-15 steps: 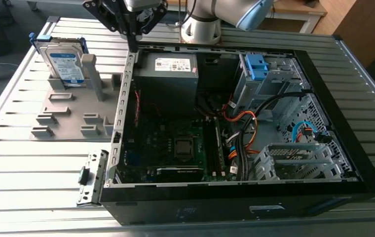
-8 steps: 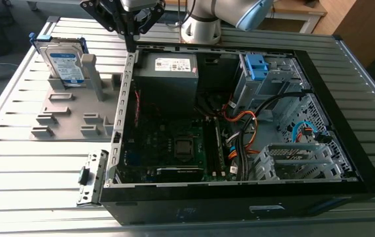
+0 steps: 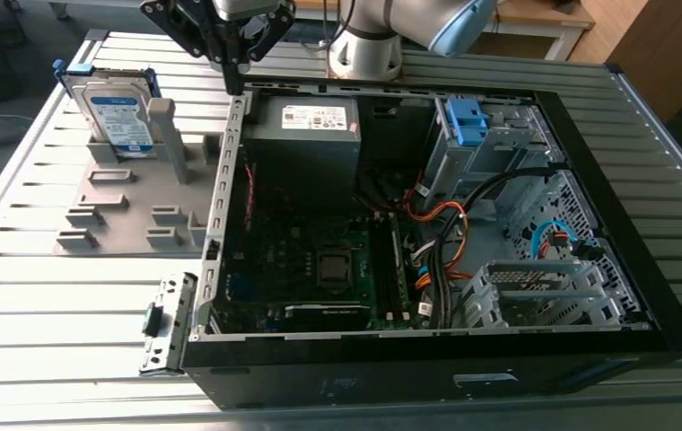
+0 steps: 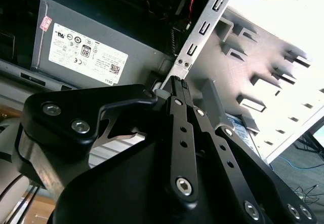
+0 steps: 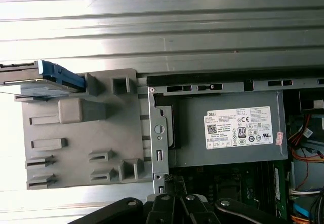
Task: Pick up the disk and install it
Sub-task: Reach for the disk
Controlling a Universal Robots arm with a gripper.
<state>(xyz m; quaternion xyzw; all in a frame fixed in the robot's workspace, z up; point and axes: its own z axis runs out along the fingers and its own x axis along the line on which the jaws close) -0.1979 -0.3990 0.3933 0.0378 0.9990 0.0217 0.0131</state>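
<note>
End effector (image 3: pixel 236 85) — fingers pressed together, grasping nothing; hangs over the top edge of the case (image 3: pixel 437 377) wall, beside the power supply (image 3: pixel 305 135). Disk (image 3: pixel 114 108) — upright in a slot of the grey rack (image 3: pixel 114 215) on the bench (image 3: pixel 30 305), at the exterior view's left of the case, near the end effector but apart from it. Step in hand, as judged: the reach for the disk. Done well: open wide first, centre over the blue caddy's top, descend plumb, clear of the rack's posts.
</note>
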